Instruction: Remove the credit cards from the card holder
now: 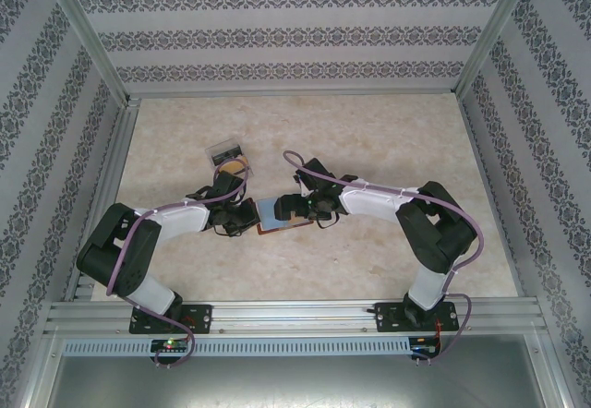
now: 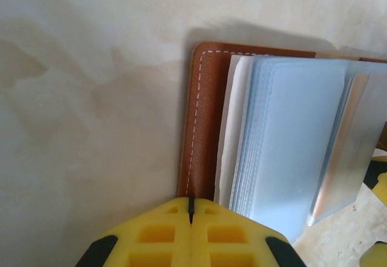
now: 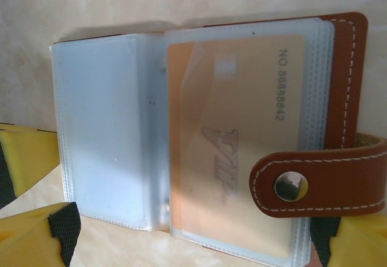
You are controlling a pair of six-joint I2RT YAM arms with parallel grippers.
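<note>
Two claws meet at the thin brown leather bifold card holder (image 1: 282,212), which lies open on the pale marbled desk (image 1: 388,150) with its fan of clear blue-grey plastic sleeves (image 3: 103,134) facing up. The left claw (image 2: 190,209) has its yellow fingers together at the holder's stitched cover edge; we cannot tell whether it pins the leather or merely touches it. The right claw (image 1: 297,208) stands wide apart over the holder, gripping nothing. One orange card printed with VIP and a number (image 3: 236,140) sits fully inside a sleeve, beside the holder's brown snap strap (image 3: 320,185). We judge the chief risk is pinching sleeve and card together, so the whole holder drags or lifts if the left claw's hold is weak. The slick sleeves could also flop shut, or the strap could snag a finger.
</note>
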